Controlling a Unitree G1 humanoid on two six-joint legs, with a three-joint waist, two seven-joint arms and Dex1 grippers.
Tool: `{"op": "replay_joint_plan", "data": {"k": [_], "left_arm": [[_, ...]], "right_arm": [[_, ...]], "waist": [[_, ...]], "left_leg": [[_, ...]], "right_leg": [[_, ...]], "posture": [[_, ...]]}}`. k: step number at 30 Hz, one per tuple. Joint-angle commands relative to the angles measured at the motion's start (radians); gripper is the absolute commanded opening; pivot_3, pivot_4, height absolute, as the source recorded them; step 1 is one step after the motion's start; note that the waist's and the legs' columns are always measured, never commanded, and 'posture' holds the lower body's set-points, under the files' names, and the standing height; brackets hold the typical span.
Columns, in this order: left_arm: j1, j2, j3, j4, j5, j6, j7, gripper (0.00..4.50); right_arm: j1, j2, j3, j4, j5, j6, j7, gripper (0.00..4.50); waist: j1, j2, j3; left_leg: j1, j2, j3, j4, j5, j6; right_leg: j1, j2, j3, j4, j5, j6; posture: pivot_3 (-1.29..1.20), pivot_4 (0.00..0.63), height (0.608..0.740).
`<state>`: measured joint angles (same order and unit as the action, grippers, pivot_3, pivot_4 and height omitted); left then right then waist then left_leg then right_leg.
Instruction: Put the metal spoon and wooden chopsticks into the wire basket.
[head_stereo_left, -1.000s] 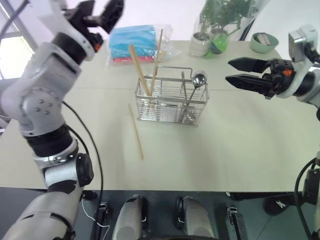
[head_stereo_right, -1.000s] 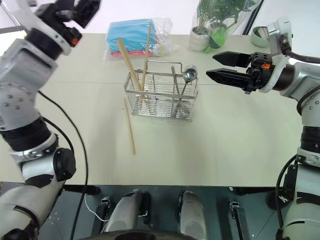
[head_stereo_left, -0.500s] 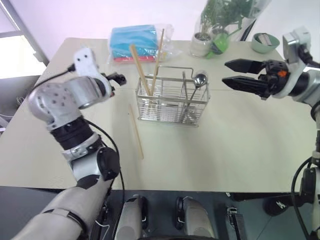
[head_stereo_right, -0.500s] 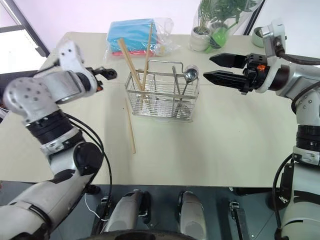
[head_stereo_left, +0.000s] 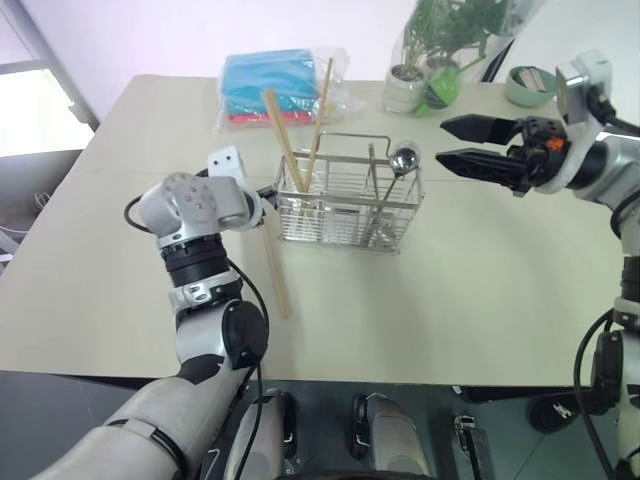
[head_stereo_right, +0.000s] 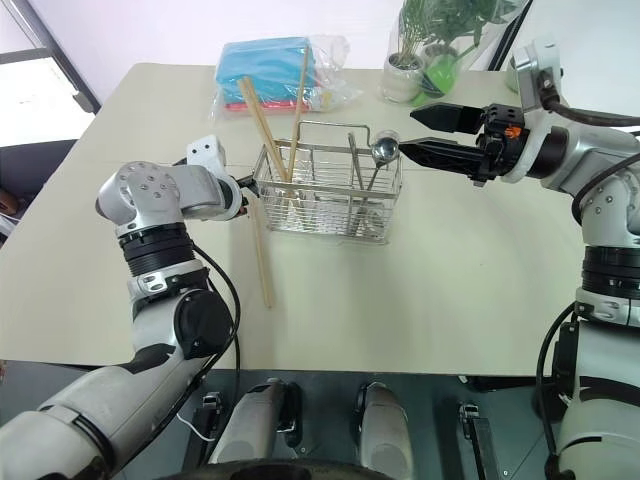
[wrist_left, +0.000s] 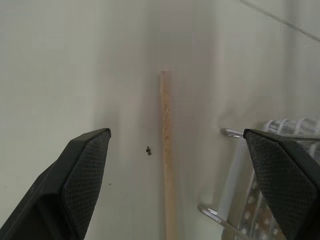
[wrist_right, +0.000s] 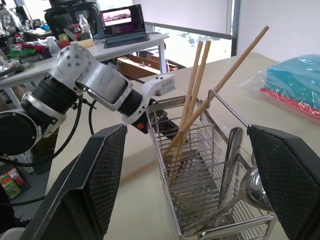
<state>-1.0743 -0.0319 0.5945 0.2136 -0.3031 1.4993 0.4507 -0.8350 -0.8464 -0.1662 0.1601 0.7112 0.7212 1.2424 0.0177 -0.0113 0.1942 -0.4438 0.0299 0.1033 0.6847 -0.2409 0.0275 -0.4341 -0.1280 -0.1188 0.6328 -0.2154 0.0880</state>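
- The left tool (wrist_left: 170, 185) is low over the bench (head_stereo_left: 480, 290), just left of the wire basket (head_stereo_left: 345, 205); its two black fingers (wrist_left: 80, 175) stand wide apart with nothing between them but bare bench and one stick.
- One of the wooden chopsticks (head_stereo_left: 274, 268) lies flat on the bench, just in front of the basket's left end and running toward the robot. In the left wrist view its far end sits between the spread fingers, untouched, with the basket's wire corner just beside it.
- Three more chopsticks (head_stereo_left: 290, 145) stand tilted in the basket's left compartment, their upper ends leaning out above the rim.
- The wire basket sits upright near the middle of the bench, its loop handle rising along the far side.
- Behind the basket lies a blue plastic-wrapped packet (head_stereo_left: 265, 85).
- The metal spoon (head_stereo_left: 400, 160) stands in the basket's right compartment, handle down, its rounded bowl above the rim.
- A potted plant (head_stereo_left: 415, 75) stands at the far edge of the bench, behind and to the right of the basket.
- The right tool (head_stereo_left: 455, 143) hangs level in the air, right of the basket and pointing toward the spoon's bowl; its fingers (head_stereo_left: 480, 127) are spread wide and hold nothing.
- A small green bowl (head_stereo_left: 530, 85) sits at the far right corner of the bench.
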Motion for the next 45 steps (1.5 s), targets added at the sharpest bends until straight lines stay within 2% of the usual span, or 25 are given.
{"op": "replay_joint_plan", "data": {"k": [1,15,23,27,30,37,38,45], "left_arm": [[-0.002,-0.005,-0.061,0.036,0.030,-0.022,-0.030,4.47],[0.009,0.011,-0.098,0.220,0.107,-0.039,-0.080,4.47],[0.049,0.087,-0.178,0.211,0.158,0.029,-0.098,4.47],[0.068,0.114,-0.174,0.190,0.163,0.043,-0.117,4.47],[0.078,0.112,-0.175,0.182,0.163,0.028,-0.129,3.59],[0.064,0.070,-0.127,0.171,0.188,0.016,-0.116,0.15],[0.062,0.069,-0.120,0.169,0.192,0.015,-0.114,0.02],[0.052,0.083,-0.068,0.144,0.212,0.003,-0.111,0.02]], "right_arm": [[-0.017,-0.012,-0.032,-0.033,0.010,-0.003,-0.008,3.95],[0.030,-0.020,-0.039,-0.069,0.009,-0.016,-0.018,3.95],[0.054,-0.028,-0.054,-0.074,0.014,-0.028,-0.017,3.95],[0.060,-0.020,-0.062,-0.081,0.024,-0.024,-0.028,3.95],[0.065,-0.017,-0.065,-0.085,0.029,-0.024,-0.031,3.95],[0.061,-0.011,-0.063,-0.084,0.023,-0.029,-0.037,3.95],[0.060,-0.011,-0.063,-0.085,0.023,-0.028,-0.037,3.95],[0.062,-0.023,-0.059,-0.080,0.015,-0.029,-0.029,3.95]], "waist": [[0.002,0.000,0.000],[0.023,0.001,-0.003],[0.011,0.005,-0.005],[-0.009,0.007,-0.007],[-0.016,0.011,-0.009],[-0.003,0.012,-0.010],[-0.001,0.012,-0.010],[-0.005,0.012,-0.010]], "left_leg": [[0.000,0.000,0.000,0.000,0.000,0.000],[0.002,0.000,0.000,0.000,0.000,0.000],[0.003,0.000,0.001,0.000,-0.002,0.003],[0.003,0.001,0.001,-0.001,-0.002,0.002],[0.005,0.001,0.001,-0.002,-0.002,0.003],[0.005,0.000,0.001,-0.001,-0.002,0.004],[0.005,0.000,0.001,-0.001,-0.003,0.004],[0.005,0.000,0.001,-0.001,-0.003,0.004]], "right_leg": [[0.000,0.000,0.000,0.000,0.000,0.000],[0.001,-0.001,0.000,0.000,0.000,0.000],[0.001,-0.001,0.000,0.001,0.000,0.000],[0.001,0.000,0.000,0.001,0.000,0.000],[0.001,0.000,0.000,0.001,0.000,0.000],[0.002,-0.001,0.000,0.001,0.000,0.000],[0.002,-0.001,0.000,0.001,0.000,0.000],[0.003,-0.001,0.000,0.001,0.000,0.000]], "posture": [[0.00,0.150,0.707],[0.00,0.150,0.707],[0.00,0.150,0.707],[0.00,0.150,0.707],[0.00,0.150,0.707],[0.00,0.150,0.707],[0.00,0.150,0.707],[0.00,0.150,0.707]]}}
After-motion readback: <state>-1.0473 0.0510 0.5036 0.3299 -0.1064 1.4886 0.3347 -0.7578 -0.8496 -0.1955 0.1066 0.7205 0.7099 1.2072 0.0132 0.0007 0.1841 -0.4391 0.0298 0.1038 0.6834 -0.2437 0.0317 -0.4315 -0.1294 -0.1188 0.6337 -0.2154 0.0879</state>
